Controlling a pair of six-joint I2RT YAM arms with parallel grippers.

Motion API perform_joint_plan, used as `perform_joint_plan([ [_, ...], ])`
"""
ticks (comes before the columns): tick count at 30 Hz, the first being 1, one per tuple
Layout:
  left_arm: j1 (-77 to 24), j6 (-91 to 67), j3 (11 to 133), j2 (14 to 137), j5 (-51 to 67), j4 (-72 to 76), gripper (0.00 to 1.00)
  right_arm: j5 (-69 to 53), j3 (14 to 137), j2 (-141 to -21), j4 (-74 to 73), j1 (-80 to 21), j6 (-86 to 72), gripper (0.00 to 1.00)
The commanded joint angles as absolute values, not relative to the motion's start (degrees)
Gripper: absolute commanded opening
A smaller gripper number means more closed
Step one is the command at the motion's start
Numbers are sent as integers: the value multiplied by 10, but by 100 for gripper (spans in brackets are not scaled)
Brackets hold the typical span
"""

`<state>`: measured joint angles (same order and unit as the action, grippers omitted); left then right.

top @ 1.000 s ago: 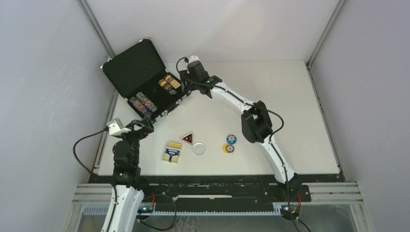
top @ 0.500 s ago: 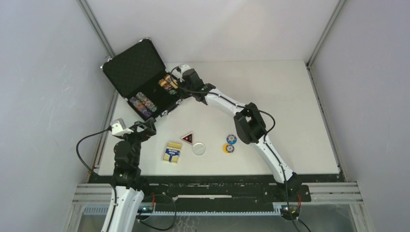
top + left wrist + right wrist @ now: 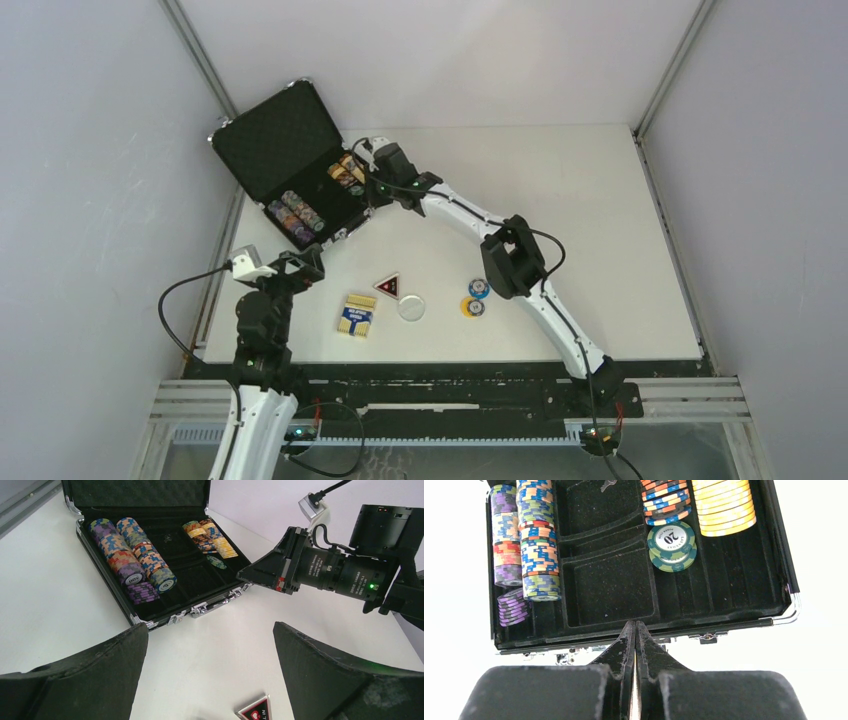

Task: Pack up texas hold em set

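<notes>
Lying nearest the arm bases, a yellow-blue card box [image 3: 357, 314] is seen with its long axis running near to far, and beside it on the right are a red-black triangular token [image 3: 388, 286], a white round disc [image 3: 411, 308], and blue [image 3: 479, 289] and yellow [image 3: 464, 307] discs. The left gripper [image 3: 210, 645] is held wide open above the white table [image 3: 600, 220]. Farther off, at the far left, the small black silver-edged briefcase [image 3: 609, 590] is set open, its long axis diagonal and its latches turned toward the near right. Multicoloured poker chips [image 3: 536, 555] are stacked in its side troughs. The right gripper [image 3: 635, 630] is pressed shut and empty at the latched edge.
</notes>
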<state>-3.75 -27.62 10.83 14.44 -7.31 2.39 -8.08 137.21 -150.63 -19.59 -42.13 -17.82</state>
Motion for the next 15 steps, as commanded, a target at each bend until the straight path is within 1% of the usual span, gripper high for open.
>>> perform_joint_plan([
  [1, -41, -284, 103, 141, -68, 49, 100, -95, 1380, -1500, -237, -413, -200, 2],
  [3, -41, -280, 97, 143, -56, 66, 100, -91, 1336, -1470, -225, -413, -195, 0],
  [4, -41, -280, 94, 145, -49, 76, 100, -89, 1274, -1444, -200, -413, -195, 0],
  [7, -42, -280, 91, 162, -47, 107, 100, -84, 1080, -1327, -42, -414, -195, 0],
  [8, -42, -288, 94, 174, -49, 114, 100, -80, 1024, -1286, -2, -415, -196, 2],
  [9, -42, -314, 101, 189, -70, 102, 100, -77, 975, -1252, 25, -415, -197, 6],
  [10, -41, -394, 106, 210, -111, 82, 100, -72, 934, -1216, 44, -416, -199, 16],
  [11, -41, -429, 103, 236, -130, 91, 100, -70, 888, -1174, 66, -417, -207, 25],
  [13, -40, -441, 105, 288, -110, 146, 100, -93, 805, -1120, 114, -420, -219, 39],
  [14, -40, -438, 119, 310, -109, 148, 100, -97, 775, -1101, 125, -423, -216, 47],
  [15, -40, -428, 143, 335, -110, 142, 100, -96, 750, -1082, 127, -426, -210, 51],
])
